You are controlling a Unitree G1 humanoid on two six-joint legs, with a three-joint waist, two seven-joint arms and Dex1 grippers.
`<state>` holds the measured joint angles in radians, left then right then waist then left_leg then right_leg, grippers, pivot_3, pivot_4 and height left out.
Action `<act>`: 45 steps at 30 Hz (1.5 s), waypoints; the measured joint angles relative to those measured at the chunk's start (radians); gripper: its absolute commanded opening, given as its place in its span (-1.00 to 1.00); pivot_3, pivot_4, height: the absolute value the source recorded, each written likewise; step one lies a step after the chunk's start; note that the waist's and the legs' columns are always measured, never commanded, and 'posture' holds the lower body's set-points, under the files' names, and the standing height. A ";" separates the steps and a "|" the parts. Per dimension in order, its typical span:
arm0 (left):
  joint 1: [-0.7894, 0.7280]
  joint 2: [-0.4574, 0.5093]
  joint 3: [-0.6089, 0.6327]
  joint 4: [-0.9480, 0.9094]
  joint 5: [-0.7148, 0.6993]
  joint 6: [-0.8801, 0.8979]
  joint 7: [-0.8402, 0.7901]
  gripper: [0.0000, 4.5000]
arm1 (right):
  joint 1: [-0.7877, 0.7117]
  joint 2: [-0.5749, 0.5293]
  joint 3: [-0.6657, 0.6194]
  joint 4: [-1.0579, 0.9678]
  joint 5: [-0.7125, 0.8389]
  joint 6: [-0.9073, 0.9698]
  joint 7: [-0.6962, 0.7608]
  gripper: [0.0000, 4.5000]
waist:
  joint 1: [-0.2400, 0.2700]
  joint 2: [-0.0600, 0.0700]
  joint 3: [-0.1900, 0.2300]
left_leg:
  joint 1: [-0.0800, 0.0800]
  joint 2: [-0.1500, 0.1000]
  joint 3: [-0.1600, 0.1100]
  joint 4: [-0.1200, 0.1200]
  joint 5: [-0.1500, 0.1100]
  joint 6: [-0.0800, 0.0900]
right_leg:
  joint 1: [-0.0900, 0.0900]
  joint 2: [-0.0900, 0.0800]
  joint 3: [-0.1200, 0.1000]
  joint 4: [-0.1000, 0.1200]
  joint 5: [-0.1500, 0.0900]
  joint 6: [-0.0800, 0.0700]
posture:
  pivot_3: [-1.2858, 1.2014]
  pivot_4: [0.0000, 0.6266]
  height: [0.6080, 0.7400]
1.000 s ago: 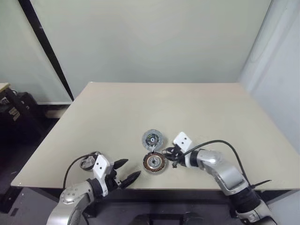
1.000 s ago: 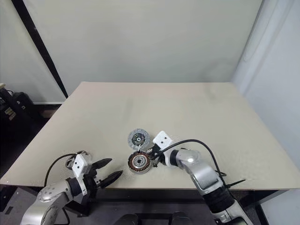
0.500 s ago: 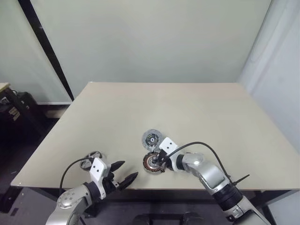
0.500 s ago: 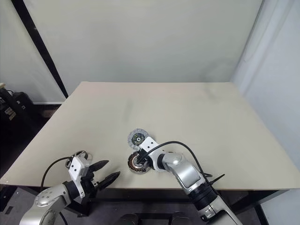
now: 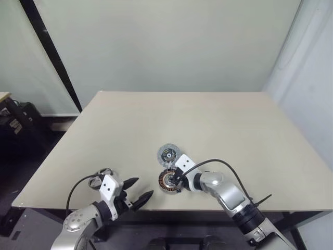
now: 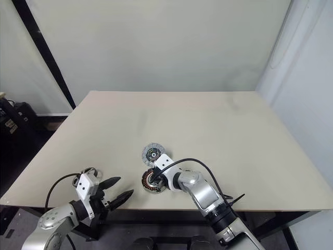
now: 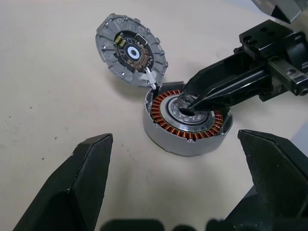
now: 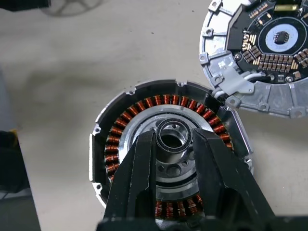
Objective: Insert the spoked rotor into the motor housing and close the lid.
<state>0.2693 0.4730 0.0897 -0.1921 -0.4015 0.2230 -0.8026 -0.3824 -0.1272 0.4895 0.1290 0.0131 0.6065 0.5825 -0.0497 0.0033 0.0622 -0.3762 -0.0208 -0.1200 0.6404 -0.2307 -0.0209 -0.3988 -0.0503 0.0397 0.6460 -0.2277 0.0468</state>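
The motor housing (image 5: 169, 180), a squat round cup with copper windings, sits near the table's front edge. Its lid (image 5: 168, 154) lies flipped open on the far side, circuit face up, still hinged to the rim. My right gripper (image 8: 172, 139) reaches in from the right, its two fingers shut on a small metal ring at the housing's centre (image 7: 186, 100). To the left my left gripper (image 5: 144, 186) hovers wide open with nothing in it, pointing at the housing. The spoked rotor (image 8: 72, 7) lies flat on the table beside the left hand (image 5: 97, 180).
The beige table (image 5: 208, 120) stretches away behind the housing. Its front edge runs just below both hands. A black cable (image 5: 218, 162) arcs above my right wrist. Dark equipment (image 5: 15, 122) stands on the floor left of the table.
My right gripper moved left from beside the housing to over it and sank onto the central hub. The left arm stayed put.
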 measured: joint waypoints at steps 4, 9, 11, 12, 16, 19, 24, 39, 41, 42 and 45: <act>0.000 0.000 -0.006 0.000 0.003 0.000 0.001 1.00 | 0.000 0.000 0.000 0.006 -0.008 -0.004 0.005 -0.65 | 0.000 0.000 0.000 | 0.000 0.000 0.000 0.000 0.000 0.000 | 0.000 0.000 0.000 0.000 0.000 0.000 | 0.03 -1.00 1.00; 0.000 0.000 -0.010 0.000 0.007 -0.001 0.001 1.00 | 0.000 0.000 0.001 0.007 -0.014 -0.004 0.013 -0.65 | 0.000 0.000 0.000 | 0.000 0.000 0.000 0.000 0.000 0.000 | 0.000 0.000 0.000 0.000 0.000 0.000 | 0.03 -1.00 1.00; 0.000 0.000 -0.012 0.000 0.008 -0.002 0.000 1.00 | 0.000 0.000 0.003 0.007 -0.014 -0.003 0.019 -0.65 | 0.000 0.000 0.000 | 0.000 0.000 0.000 0.000 0.000 0.000 | 0.000 0.000 0.000 0.000 0.000 0.000 | 0.03 -1.00 1.00; 0.000 0.000 -0.013 0.000 0.009 -0.002 0.000 1.00 | 0.001 -0.001 0.005 0.007 -0.015 -0.003 0.021 -0.65 | 0.000 0.000 0.000 | 0.000 0.000 0.000 0.000 0.000 0.000 | 0.000 0.000 0.000 0.000 0.000 0.000 | 0.03 -1.00 1.00; -0.002 0.000 -0.014 0.000 0.009 -0.005 0.000 1.00 | 0.002 -0.001 0.009 0.007 -0.016 -0.004 0.025 -0.65 | 0.000 0.000 0.000 | 0.000 0.000 0.000 0.000 0.000 0.000 | 0.000 0.000 0.000 0.000 0.000 0.000 | 0.03 -1.00 1.00; -0.004 0.000 -0.015 0.000 0.009 -0.006 -0.001 1.00 | 0.002 -0.001 0.013 0.007 -0.022 -0.010 0.025 -0.65 | 0.000 0.000 0.000 | 0.000 0.000 0.000 0.000 0.000 0.000 | 0.000 0.000 0.000 0.000 0.000 0.000 | 0.03 -1.00 1.00; -0.006 0.001 -0.016 0.000 0.010 -0.006 -0.004 1.00 | 0.003 -0.001 0.019 0.012 -0.026 -0.024 0.024 -0.65 | 0.000 0.000 0.000 | 0.000 0.000 0.000 0.000 0.000 0.000 | 0.000 0.000 0.000 0.000 0.000 0.000 | 0.03 -1.00 1.00; -0.013 0.001 -0.027 0.000 0.011 -0.006 -0.004 1.00 | 0.000 -0.008 0.021 0.017 -0.037 -0.033 0.028 -0.65 | 0.000 0.000 0.000 | 0.001 0.000 0.000 0.000 0.000 0.000 | 0.000 0.000 0.000 0.000 0.000 0.000 | 0.03 -1.00 1.00; -0.014 0.001 -0.027 0.000 0.011 -0.006 -0.004 1.00 | 0.000 -0.009 0.021 0.017 -0.037 -0.033 0.031 -0.65 | 0.000 0.000 0.000 | 0.001 0.000 0.000 0.000 0.000 0.000 | 0.000 0.000 0.000 0.000 0.000 0.000 | 0.03 -1.00 1.00; -0.016 0.001 -0.028 0.000 0.011 -0.006 -0.004 1.00 | -0.001 -0.009 0.021 0.017 -0.037 -0.033 0.032 -0.65 | 0.000 0.000 0.000 | 0.001 0.000 0.000 0.000 0.000 0.000 | 0.000 0.000 0.000 0.000 0.000 0.000 | 0.03 -1.00 1.00; -0.021 0.001 -0.030 0.000 0.011 -0.006 -0.005 1.00 | -0.001 -0.009 0.021 0.017 -0.044 -0.033 0.032 -0.65 | 0.000 0.000 0.000 | 0.001 0.000 0.000 0.000 0.000 0.000 | 0.000 0.000 0.000 0.000 0.000 0.000 | 0.03 -1.00 1.00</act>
<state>0.2487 0.4739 0.0596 -0.1921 -0.3904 0.2170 -0.8072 -0.3831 -0.1359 0.5104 0.1461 -0.0310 0.5738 0.6147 -0.0497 0.0033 0.0619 -0.3755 -0.0207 -0.1200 0.6402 -0.2306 -0.0209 -0.3984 -0.0502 0.0397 0.6464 -0.2277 0.0468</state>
